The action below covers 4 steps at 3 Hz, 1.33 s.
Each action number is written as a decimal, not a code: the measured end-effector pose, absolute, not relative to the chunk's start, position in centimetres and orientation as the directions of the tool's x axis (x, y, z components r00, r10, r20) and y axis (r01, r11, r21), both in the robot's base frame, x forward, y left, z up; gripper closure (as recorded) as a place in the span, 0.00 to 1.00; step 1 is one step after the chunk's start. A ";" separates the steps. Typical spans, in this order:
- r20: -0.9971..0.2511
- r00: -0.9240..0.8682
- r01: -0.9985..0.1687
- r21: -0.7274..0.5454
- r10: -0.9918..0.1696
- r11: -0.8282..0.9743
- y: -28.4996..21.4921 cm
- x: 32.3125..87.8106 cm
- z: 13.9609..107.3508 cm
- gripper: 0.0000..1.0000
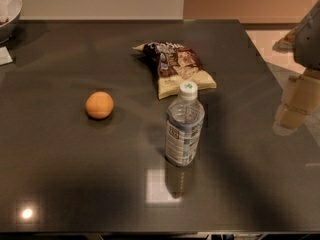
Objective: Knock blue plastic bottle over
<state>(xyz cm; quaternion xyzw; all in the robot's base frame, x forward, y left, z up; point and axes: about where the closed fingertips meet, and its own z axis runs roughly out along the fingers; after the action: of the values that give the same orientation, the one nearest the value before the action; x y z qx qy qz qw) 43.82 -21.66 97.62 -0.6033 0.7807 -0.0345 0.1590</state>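
The blue plastic bottle (184,125) stands upright on the dark table (75,159), just right of centre. It is clear, with a white cap and a blue-and-white label. My gripper (294,109) shows as beige parts below a grey arm segment (309,34) at the right edge of the view. It hangs over the table's right edge, well to the right of the bottle and apart from it.
An orange ball (99,105) lies left of the bottle. A chip bag (176,68) lies just behind the bottle. A bowl (9,11) sits at the far left corner. The table's right edge runs diagonally near the gripper.
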 end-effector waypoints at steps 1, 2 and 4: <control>-0.206 -0.221 -0.930 -0.248 -0.953 0.269 -21.6 43.9 97.7 0.00; -0.228 -0.214 -0.940 -0.216 -0.950 0.264 -20.8 45.3 97.5 0.00; -0.423 -0.134 -0.972 -0.120 -0.896 0.202 -16.0 47.6 96.1 0.00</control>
<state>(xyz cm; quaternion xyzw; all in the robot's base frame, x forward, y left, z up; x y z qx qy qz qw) 47.56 -16.00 96.08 -0.6249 0.7474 0.0922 0.2060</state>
